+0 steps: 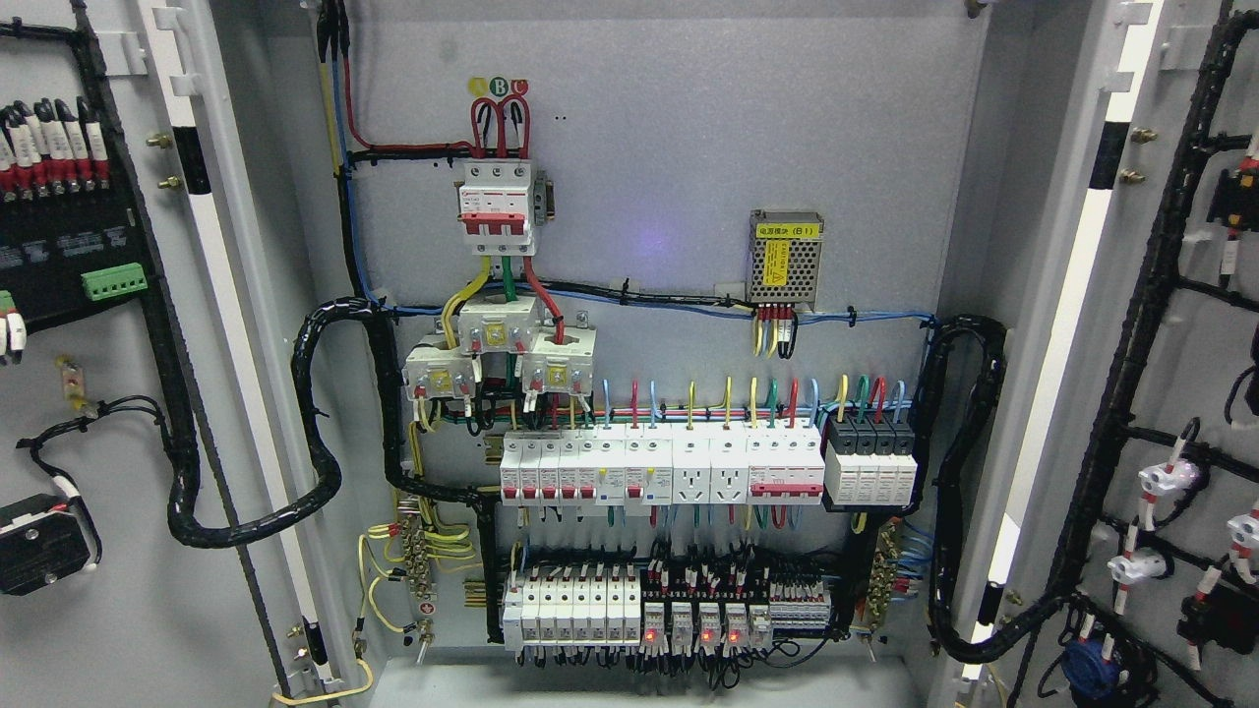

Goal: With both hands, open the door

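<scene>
Both doors of the cabinet point(649, 177) already stand wide open, the left door point(118, 393) swung out left, the right door point(1180, 413) swung right, wiring exposed between. Neither hand is in view, so their state cannot be told. The opening step looks finished; little remains beyond withdrawing.

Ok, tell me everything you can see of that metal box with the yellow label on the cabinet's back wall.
The power supply box is a small perforated metal case, mounted upright on the grey back panel right of centre. It carries a yellow label strip on top and a yellow warning sticker in front. Red, yellow and black wires leave its underside.
</scene>
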Robot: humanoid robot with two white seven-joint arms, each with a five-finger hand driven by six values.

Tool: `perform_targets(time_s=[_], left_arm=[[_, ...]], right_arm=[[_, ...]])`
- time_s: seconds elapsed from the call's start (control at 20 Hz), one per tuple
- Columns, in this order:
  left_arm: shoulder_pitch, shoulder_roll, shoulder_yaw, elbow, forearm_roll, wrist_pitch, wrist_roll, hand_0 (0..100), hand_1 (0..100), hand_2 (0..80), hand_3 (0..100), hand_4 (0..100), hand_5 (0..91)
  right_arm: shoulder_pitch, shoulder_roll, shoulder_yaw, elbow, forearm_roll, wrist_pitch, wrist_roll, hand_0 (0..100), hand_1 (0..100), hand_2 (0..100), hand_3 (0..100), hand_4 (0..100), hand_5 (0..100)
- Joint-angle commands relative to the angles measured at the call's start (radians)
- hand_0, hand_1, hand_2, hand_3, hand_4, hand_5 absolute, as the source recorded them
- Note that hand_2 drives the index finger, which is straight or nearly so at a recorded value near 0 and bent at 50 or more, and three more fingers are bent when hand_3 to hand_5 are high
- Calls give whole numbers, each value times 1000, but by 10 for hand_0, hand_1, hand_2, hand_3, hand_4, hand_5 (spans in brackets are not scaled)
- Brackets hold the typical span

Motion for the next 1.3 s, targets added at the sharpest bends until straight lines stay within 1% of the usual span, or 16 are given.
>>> perform_targets(time_s=[0.0, 0.1, 0.2, 0.25, 0.35, 0.4, 0.5, 0.55, 0.6, 0.75, 0.9, 1.05, 1.25], left_arm=[[-28, -71, 1, 364, -38, 103, 0, 0, 0, 0, 0, 0, 0], [-28, -99, 1, 407, -42, 119, 0, 0, 0, 0, 0, 0, 0], [-28, -124, -1, 432, -44, 119, 0, 0, 0, 0, 0, 0, 0], [-28, -136, -1, 432, -42, 119, 0, 0, 0, 0, 0, 0, 0], [-28, -156, -2, 432, -41, 119, 0, 0, 0, 0, 0, 0, 0], [-28, -165, -10, 430, -44, 119, -3, 0, 0, 0, 0, 0, 0], [-31, -180, -19, 432, -45, 119, -23, 0, 0, 0, 0, 0, 0], [-30, -188, -28, 432, -53, 119, -25, 0, 0, 0, 0, 0, 0], [-31, -193, -44, 433, -64, 119, -26, 0, 0, 0, 0, 0, 0], [-31, -194, -59, 435, -61, 117, -25, 0, 0, 0, 0, 0, 0], [-31, -197, -70, 433, -59, 113, -20, 0, 0, 0, 0, 0, 0], [-31, -199, -96, 433, -64, 113, -18, 0, 0, 0, 0, 0, 0], [-30, -197, -99, 435, -65, 114, -15, 0, 0, 0, 0, 0, 0]], right_arm=[[-80, 102, 8, 378, 205, 13, -76, 0, 0, 0, 0, 0, 0], [-96, 121, 11, 400, 214, 83, -106, 0, 0, 0, 0, 0, 0], [-100, 122, 10, 409, 228, 152, -140, 0, 0, 0, 0, 0, 0], [-102, 124, 10, 409, 236, 177, -158, 0, 0, 0, 0, 0, 0], [-108, 136, 13, 409, 254, 197, -201, 0, 0, 0, 0, 0, 0], [-115, 136, 13, 409, 267, 206, -211, 0, 0, 0, 0, 0, 0], [-131, 133, 13, 401, 323, 258, -211, 0, 0, 0, 0, 0, 0], [-137, 129, 11, 401, 360, 270, -211, 0, 0, 0, 0, 0, 0], [-137, 127, 11, 401, 391, 272, -212, 0, 0, 0, 0, 0, 0], [-136, 127, 17, 406, 449, 275, -212, 0, 0, 0, 0, 0, 0], [-128, 124, 43, 406, 518, 296, -224, 0, 0, 0, 0, 0, 0], [-126, 119, 46, 406, 523, 298, -252, 0, 0, 0, 0, 0, 0], [-117, 119, 48, 404, 524, 300, -264, 0, 0, 0, 0, 0, 0]])
